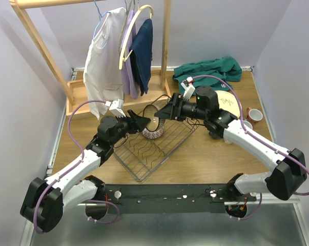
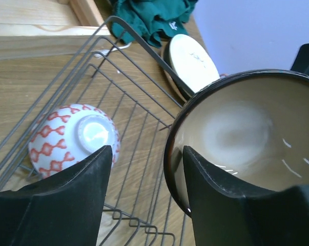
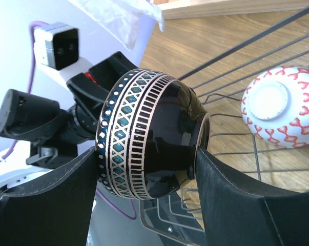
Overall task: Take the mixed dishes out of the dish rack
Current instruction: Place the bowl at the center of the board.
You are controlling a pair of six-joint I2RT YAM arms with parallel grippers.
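- Dish rack (image 1: 144, 154) sits mid-desk and looks nearly emptied: the only thing I can spot in it is the red-and-white bowl (image 2: 75, 138), bottom-up at the far end.
- Already out, by the look of it: the cream plates (image 1: 228, 100) and a red cup (image 1: 254, 115), on the desk (image 1: 205, 159) off to the right of the rack.
- The dark bowl (image 3: 144, 138) is in the air over the rack's far end, tipped on its side. The right claw (image 3: 146, 151) is clamped on it, one finger at the rim side and one at the foot.
- The left claw (image 2: 146, 148) is spread across the bowl's rim, one finger inside and one outside, with a visible gap on the outer side, so I'd say it's not gripping yet. Smells like a handover.
- Left to do, my guess: park the dark bowl, then fish out the red-and-white one.
- Room-wise, the two claws are nose to nose, rack wires are right below, and the wooden clothes rack (image 1: 77, 95) is just behind. The right side is crowded; the bare desk left of the rack looks like the roomier drop spot.
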